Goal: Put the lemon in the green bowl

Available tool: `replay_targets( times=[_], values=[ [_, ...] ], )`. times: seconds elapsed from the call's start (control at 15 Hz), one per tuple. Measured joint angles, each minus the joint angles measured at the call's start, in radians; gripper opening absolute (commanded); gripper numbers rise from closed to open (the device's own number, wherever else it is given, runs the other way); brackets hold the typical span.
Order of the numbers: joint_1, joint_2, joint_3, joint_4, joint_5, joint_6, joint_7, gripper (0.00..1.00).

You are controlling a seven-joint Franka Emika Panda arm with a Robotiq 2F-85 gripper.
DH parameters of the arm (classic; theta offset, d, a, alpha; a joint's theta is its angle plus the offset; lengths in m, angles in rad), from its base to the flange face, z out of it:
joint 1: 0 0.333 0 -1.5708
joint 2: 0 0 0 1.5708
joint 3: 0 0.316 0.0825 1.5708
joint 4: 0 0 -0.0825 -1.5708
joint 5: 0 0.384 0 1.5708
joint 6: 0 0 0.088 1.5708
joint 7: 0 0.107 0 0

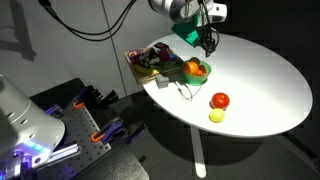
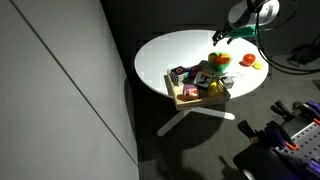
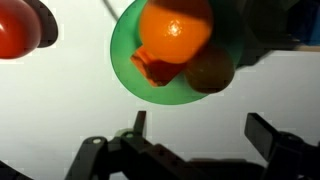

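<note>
Wrist view, ahead of the jaws: green bowl (image 3: 125,75) and orange fruit (image 3: 175,28) cut off by top edge. Red fruit (image 3: 18,28), outboard of jaws, cut off by side edge. Shadowed round item (image 3: 212,70) against orange fruit: blurred, identity undetermined.

Fruit and tray on a round white bench (image 1: 265,85)
Round red fruit (image 1: 220,100) just beside pale yellow round fruit (image 1: 217,116); light wooden rectangular tray of mixed items (image 1: 133,62) at the bench's edge.

Orange fruit (image 3: 175,28) inside green bowl (image 3: 125,65)
</note>
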Motion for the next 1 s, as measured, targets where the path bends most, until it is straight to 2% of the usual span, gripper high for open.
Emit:
replay_targets(
  times=[1.0],
  values=[
    [0.000, -0.246, -0.024, -0.007, -0.036, -0.550, -0.069, 1.00]
  ],
)
